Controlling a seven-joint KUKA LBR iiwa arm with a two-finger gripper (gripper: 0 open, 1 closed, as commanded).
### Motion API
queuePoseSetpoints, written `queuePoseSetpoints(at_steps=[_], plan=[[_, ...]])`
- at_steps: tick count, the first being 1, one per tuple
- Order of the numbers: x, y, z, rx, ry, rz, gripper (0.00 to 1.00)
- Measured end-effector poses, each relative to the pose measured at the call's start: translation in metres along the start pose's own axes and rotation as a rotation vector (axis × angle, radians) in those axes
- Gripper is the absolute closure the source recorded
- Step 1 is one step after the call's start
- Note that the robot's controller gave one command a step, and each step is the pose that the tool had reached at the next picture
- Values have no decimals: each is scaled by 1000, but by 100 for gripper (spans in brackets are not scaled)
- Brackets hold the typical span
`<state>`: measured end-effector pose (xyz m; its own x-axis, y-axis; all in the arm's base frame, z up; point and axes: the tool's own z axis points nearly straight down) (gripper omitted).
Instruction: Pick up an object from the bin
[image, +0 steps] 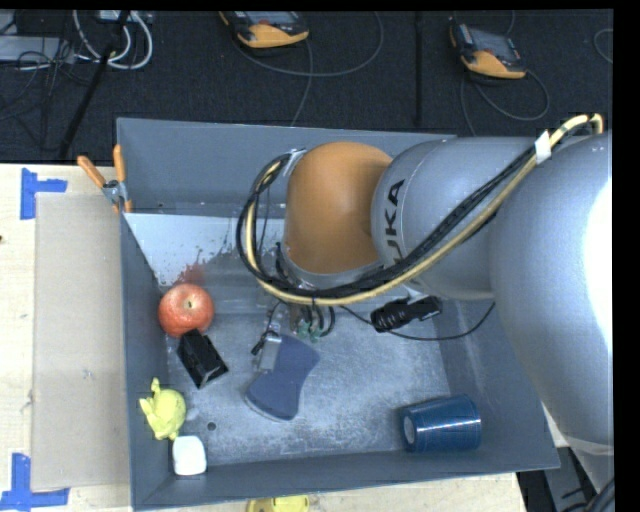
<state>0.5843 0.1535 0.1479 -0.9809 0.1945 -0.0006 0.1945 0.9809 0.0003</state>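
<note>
Currently the gripper (283, 335) is low in the middle of the bin (350, 440), mostly hidden under the arm's (480, 230) orange cover (330, 205) and its cables. Can't tell how far it's open, or whether it has hold of anything.

Nearest thing: a blue-grey pad (280, 382), flat with rounded corners, lying tilted on the bin floor. Its upper end is right at the gripper; contact can't be confirmed.

Rest of the bin:
- red apple (185, 308) on the left, near the back slope
- black block (201, 358) just below the apple
- yellow toy (164, 408) in the front-left corner, white block (189, 456) just beside it
- blue cup (442, 424) on its side, front right, well apart from the pad
</note>
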Motion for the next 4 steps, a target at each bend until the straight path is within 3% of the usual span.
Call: queuePoseSetpoints(at_steps=[1, 2, 3, 4], plan=[[-16, -25, -2, -1, -1, -97, 0], [-22, -37, 11, 2, 0, -5, 0], [-15, -36, 27, 1, 1, -93, 0], [-3, -39, 42, 0, 1, -77, 0]])
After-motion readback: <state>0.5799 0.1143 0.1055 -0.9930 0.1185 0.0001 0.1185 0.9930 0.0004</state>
